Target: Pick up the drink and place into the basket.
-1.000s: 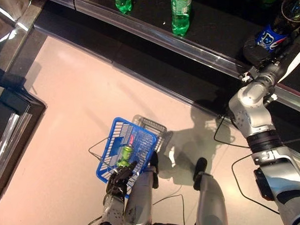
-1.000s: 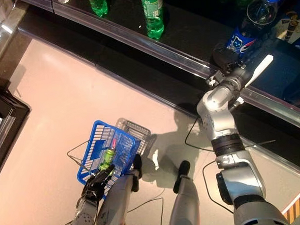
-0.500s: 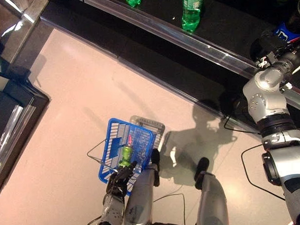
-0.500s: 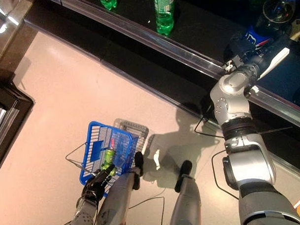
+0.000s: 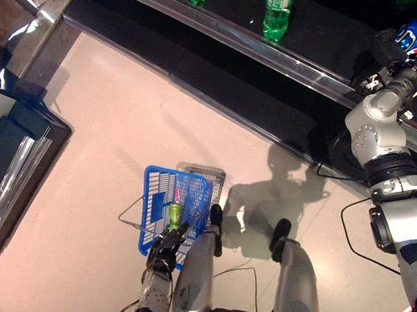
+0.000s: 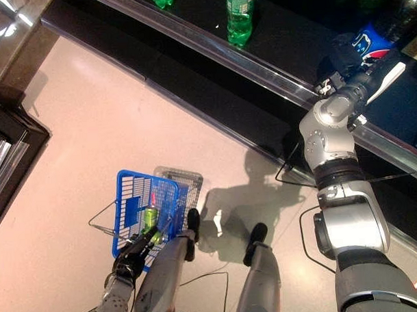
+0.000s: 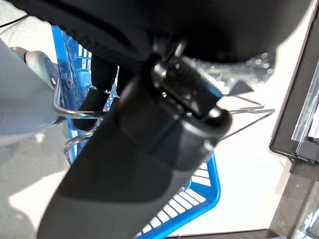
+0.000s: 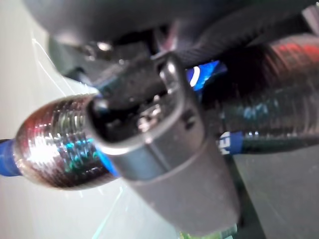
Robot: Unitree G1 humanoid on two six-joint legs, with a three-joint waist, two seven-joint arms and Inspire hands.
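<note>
Right wrist view shows the dark cola bottle (image 8: 55, 144) with its blue label right against the right hand (image 8: 164, 149), whose thumb and fingers wrap around it up on the black shelf (image 5: 314, 36). Two green bottles (image 5: 277, 13) stand further along that shelf. Above the floor (image 5: 105, 146), the left hand (image 5: 165, 248) clenches the wire handle of the blue basket (image 5: 155, 199), which already contains a small green bottle (image 5: 174, 213).

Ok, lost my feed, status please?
Right hand at shelf, fingers round cola bottle. Left hand holding basket handle. Green bottle already inside.
</note>
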